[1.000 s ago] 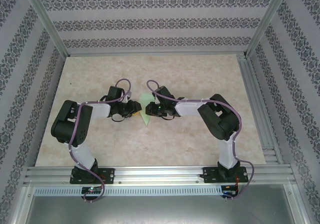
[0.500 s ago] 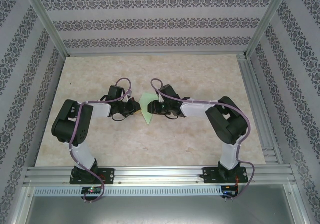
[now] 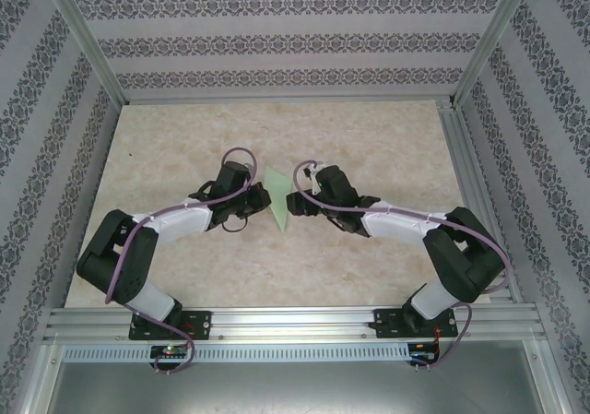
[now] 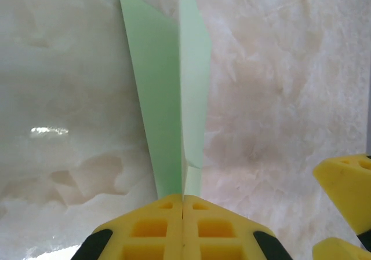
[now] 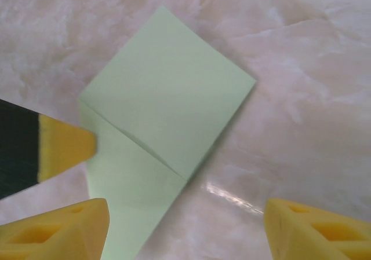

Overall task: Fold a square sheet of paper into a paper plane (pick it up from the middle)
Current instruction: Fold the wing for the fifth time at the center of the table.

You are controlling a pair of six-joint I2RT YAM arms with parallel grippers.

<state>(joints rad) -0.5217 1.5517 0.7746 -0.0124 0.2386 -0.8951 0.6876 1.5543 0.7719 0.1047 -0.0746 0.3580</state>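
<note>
Left gripper (image 4: 183,208) pinches the paper plane (image 4: 174,98) at its folded end; right gripper (image 5: 186,219) gapes, empty. The paper looks light and floppy, so hold it mid-crease.

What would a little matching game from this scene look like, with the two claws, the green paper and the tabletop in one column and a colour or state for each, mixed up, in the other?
Column one:
1. left gripper
2. right gripper
3. folded paper
4. table

Column two:
A. marbled beige
B. shut on the folded paper
C. pale green
D. open, fingers wide apart

Pairs: 1-B, 2-D, 3-C, 4-A.
</note>
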